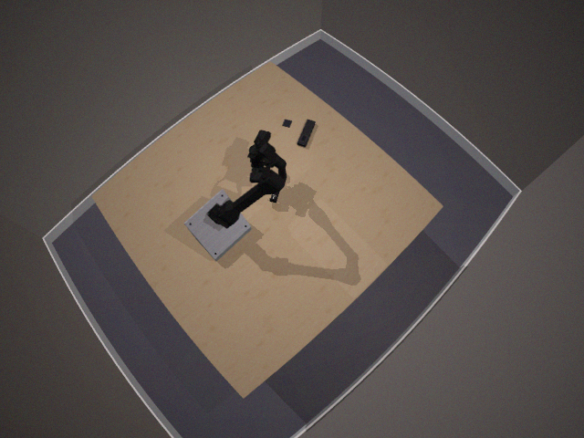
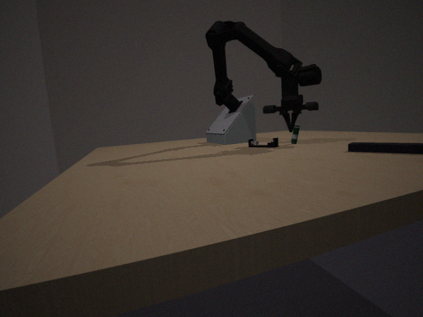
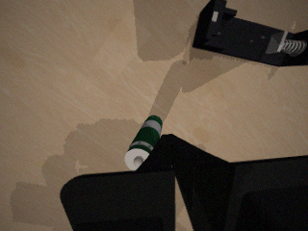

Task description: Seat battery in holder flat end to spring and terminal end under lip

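Note:
The green battery (image 2: 295, 134) (image 3: 146, 137) stands tilted on the table, its top leaning right in the exterior view. Its upper end is white with a small round centre in the wrist view. My gripper (image 2: 290, 131) (image 3: 166, 139) is shut with nothing between the fingers. Its tips are right beside the battery's upper part and seem to touch it. The black holder (image 2: 263, 146) (image 3: 241, 40) lies on the table left of the battery in the exterior view, empty, its coil spring (image 3: 294, 46) at one end. The arm hides the battery in the top view.
A black oblong block (image 1: 307, 132) (image 2: 386, 148) lies farther out on the table, with a small dark square (image 1: 286, 123) near it. The arm's grey base (image 1: 214, 240) (image 2: 240, 127) stands behind the holder in the exterior view.

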`<move>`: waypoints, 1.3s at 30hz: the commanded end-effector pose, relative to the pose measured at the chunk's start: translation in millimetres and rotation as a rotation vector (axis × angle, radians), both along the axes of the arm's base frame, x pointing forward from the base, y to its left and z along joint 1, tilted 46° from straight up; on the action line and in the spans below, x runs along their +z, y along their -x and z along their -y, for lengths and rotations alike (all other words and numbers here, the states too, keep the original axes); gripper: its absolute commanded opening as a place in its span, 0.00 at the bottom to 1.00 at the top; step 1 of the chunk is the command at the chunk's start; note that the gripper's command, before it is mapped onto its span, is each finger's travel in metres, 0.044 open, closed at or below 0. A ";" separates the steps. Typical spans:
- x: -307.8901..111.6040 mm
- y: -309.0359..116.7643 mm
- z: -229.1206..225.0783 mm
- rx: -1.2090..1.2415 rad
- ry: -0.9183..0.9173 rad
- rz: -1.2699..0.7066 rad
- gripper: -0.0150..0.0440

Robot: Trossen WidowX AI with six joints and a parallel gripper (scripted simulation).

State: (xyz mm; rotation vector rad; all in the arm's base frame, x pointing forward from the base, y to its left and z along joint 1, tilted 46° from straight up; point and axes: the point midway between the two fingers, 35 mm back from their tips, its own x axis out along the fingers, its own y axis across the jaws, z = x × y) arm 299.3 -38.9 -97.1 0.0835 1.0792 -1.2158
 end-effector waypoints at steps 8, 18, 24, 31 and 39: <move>-8.8 -15.5 -8.1 -0.004 -0.001 0.006 0.25; -15.7 -25.6 -14.0 -0.004 -0.001 0.007 0.25; 15.3 -29.4 -45.7 -0.001 -0.005 0.006 0.25; 40.5 -30.1 -71.7 -0.004 -0.006 0.007 0.25; 39.7 -31.2 -71.2 0.008 -0.004 0.011 0.25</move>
